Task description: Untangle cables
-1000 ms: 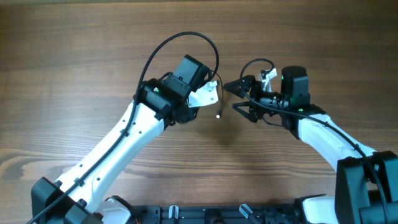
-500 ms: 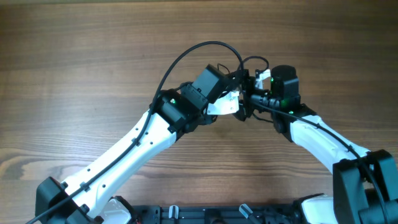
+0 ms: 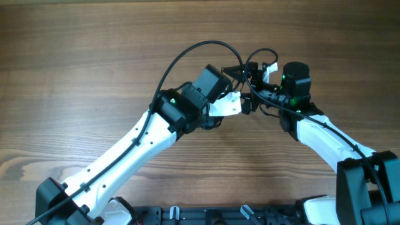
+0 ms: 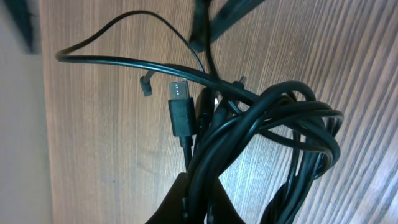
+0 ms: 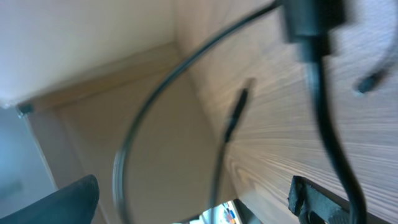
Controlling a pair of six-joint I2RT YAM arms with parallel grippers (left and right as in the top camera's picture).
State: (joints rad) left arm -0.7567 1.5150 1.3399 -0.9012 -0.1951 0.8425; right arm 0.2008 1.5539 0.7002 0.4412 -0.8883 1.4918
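The cables point(image 4: 267, 124) are a bunch of thin black cords looped over one another, with a small flat plug point(image 4: 179, 102) hanging free. My left gripper point(image 4: 202, 199) is shut on several strands at the bottom of the bunch and holds it above the wooden table. In the overhead view the bunch point(image 3: 248, 94) hangs between my left gripper point(image 3: 244, 105) and my right gripper point(image 3: 247, 78), which almost touch. My right gripper point(image 5: 199, 193) is open, its fingers wide apart. Thin cable strands point(image 5: 224, 130) and a plug point(image 5: 308, 18) cross in front of it, blurred.
A thicker black wire point(image 3: 187, 53) arcs from the left arm over the table towards the grippers. Another wire loops above the right wrist point(image 3: 265, 55). The wooden table point(image 3: 75, 62) lies under both arms. The robot base runs along the front edge point(image 3: 206, 215).
The left arm swung right with the cables and closed in on the right gripper. In the last half second the right wrist shifted slightly right and the bunch stayed between the two grippers.
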